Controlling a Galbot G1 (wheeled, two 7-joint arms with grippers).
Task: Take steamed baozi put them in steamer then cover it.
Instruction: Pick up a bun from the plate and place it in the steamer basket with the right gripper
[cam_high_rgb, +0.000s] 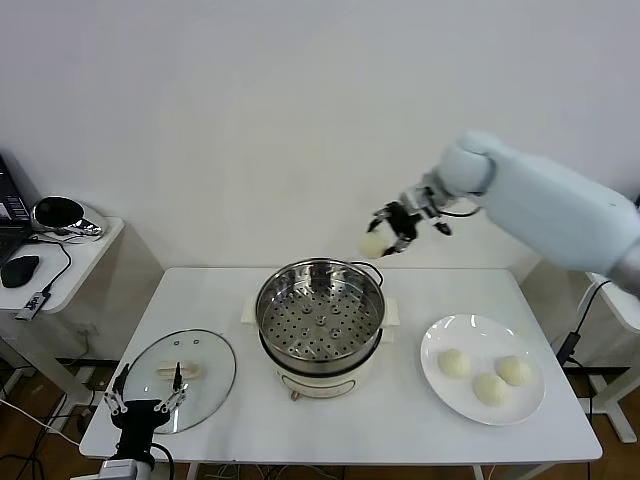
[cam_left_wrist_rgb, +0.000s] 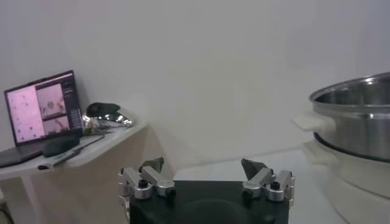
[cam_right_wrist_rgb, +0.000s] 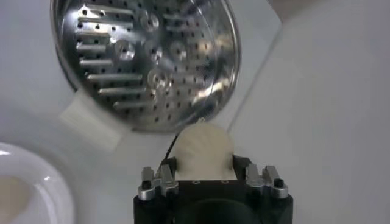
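My right gripper (cam_high_rgb: 387, 236) hangs in the air just past the back right rim of the steamer (cam_high_rgb: 268, 305), shut on one cream-white baozi (cam_high_rgb: 373, 243). In the right wrist view the baozi (cam_right_wrist_rgb: 206, 146) sits between the jaws of the right gripper (cam_right_wrist_rgb: 206, 161), with the steamer's perforated tray (cam_right_wrist_rgb: 146, 61) empty beyond it. Three more baozi (cam_high_rgb: 491, 388) lie on the white plate (cam_high_rgb: 437, 385) at the right. The glass cover (cam_high_rgb: 208, 362) lies flat on the table at the left. My left gripper (cam_high_rgb: 147, 400) stands open by the cover's near edge, holding nothing.
A side table (cam_high_rgb: 70, 255) at the far left carries a laptop (cam_left_wrist_rgb: 42, 112), a mouse (cam_high_rgb: 20, 268) and cables. The steamer's wall (cam_left_wrist_rgb: 359, 122) rises to one side of the left gripper (cam_left_wrist_rgb: 204, 163). Bare white tabletop (cam_high_rgb: 330, 430) runs along the front edge.
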